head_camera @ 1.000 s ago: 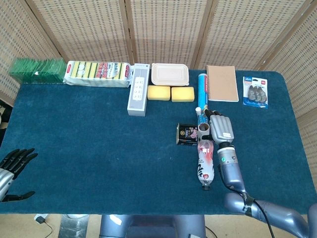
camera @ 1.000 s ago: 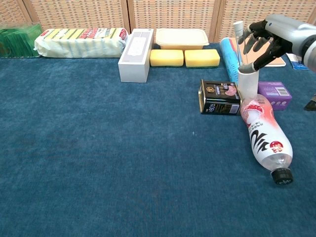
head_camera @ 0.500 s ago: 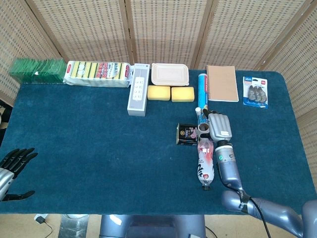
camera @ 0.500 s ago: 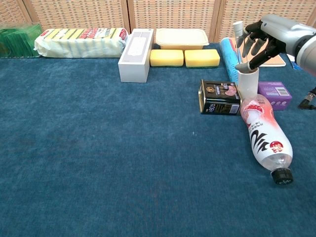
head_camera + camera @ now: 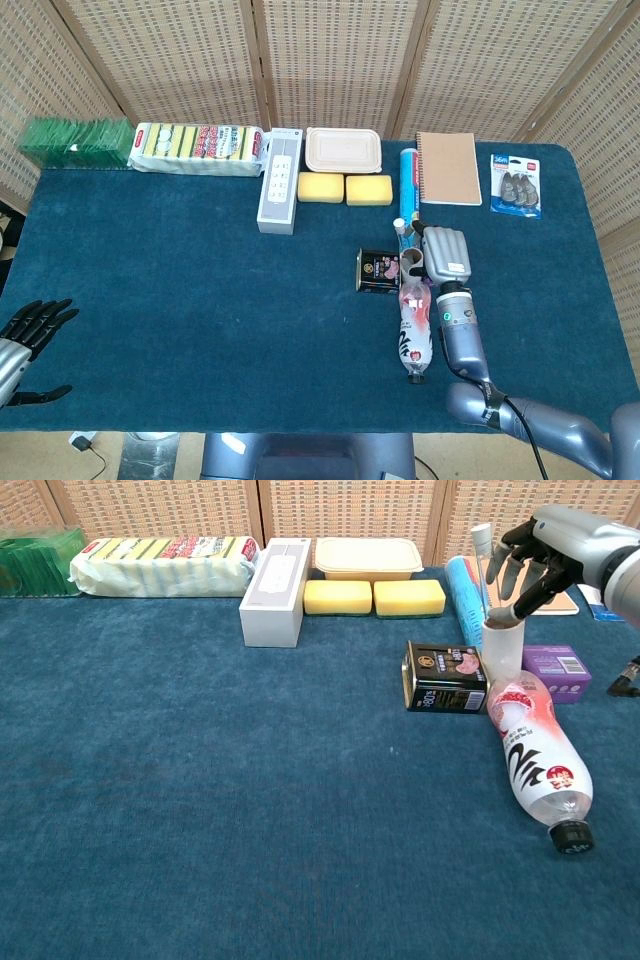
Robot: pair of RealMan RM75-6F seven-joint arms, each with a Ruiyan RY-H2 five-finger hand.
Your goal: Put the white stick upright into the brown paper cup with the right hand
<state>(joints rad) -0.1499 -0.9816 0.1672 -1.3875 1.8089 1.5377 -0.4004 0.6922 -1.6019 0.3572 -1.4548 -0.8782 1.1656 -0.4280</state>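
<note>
One hand matters: right hand point(image 5: 535, 550) pinches white stick point(image 5: 482, 555) upright, directly over brown paper cup point(image 5: 502, 647).

left robot hand point(image 5: 28, 335) cut by frame edge, purple box point(image 5: 556, 671) partly hidden

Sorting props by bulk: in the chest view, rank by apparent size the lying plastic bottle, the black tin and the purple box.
1. plastic bottle, though it lies nearest the camera.
2. black tin.
3. purple box, partly hidden behind the cup and bottle, so its rank is less sure.
</note>
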